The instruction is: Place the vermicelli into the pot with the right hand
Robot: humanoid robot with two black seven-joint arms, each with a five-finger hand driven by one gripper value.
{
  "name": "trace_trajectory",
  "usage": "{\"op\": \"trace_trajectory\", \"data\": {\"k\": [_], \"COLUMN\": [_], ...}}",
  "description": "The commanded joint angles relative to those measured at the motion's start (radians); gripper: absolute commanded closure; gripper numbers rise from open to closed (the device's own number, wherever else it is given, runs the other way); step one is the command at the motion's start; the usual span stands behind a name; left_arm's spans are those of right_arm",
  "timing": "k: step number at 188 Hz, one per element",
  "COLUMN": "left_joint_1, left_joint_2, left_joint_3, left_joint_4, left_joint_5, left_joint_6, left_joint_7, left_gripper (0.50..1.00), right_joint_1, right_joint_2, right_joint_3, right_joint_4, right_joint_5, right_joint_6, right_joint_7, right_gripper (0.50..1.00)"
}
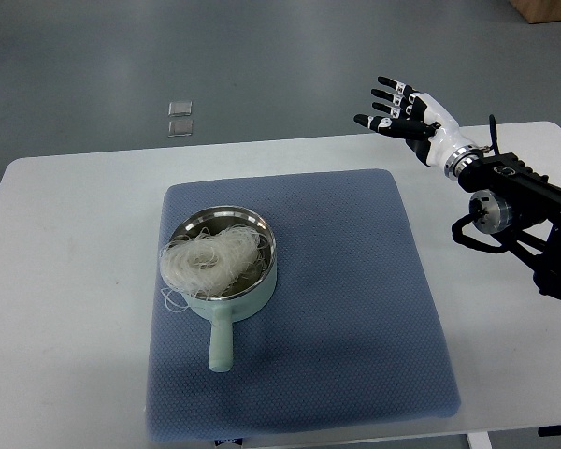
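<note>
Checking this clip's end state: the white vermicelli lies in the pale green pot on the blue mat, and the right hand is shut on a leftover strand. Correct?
Not quite. The top view shows the right hand open, fingers spread and holding nothing. The white vermicelli does lie in the pale green pot on the blue mat.

This looks like a lab or test room. A plain white table point(65, 243) stands on bare grey floor point(168, 56).
</note>
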Motion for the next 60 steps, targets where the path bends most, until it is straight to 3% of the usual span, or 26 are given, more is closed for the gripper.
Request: {"op": "trace_trajectory", "data": {"k": [1,60], "left_joint_1": [0.0,0.0], "left_joint_2": [0.0,0.0], "left_joint_3": [0.0,0.002], "left_joint_4": [0.001,0.005], "left_joint_5": [0.0,0.0], "left_joint_6": [0.0,0.0], "left_joint_7": [0.0,0.0], "left_gripper": [0.5,0.5], "right_joint_1": [-0.002,-0.03], "right_joint_2": [0.0,-0.003], "right_joint_3": [0.001,0.001], "right_joint_4": [-0.003,-0.004], "right_joint_5": [0.002,0.002], "right_joint_6": [0.001,0.002], "right_joint_7": [0.003,0.009], "right_gripper": [0.599,0.576]}}
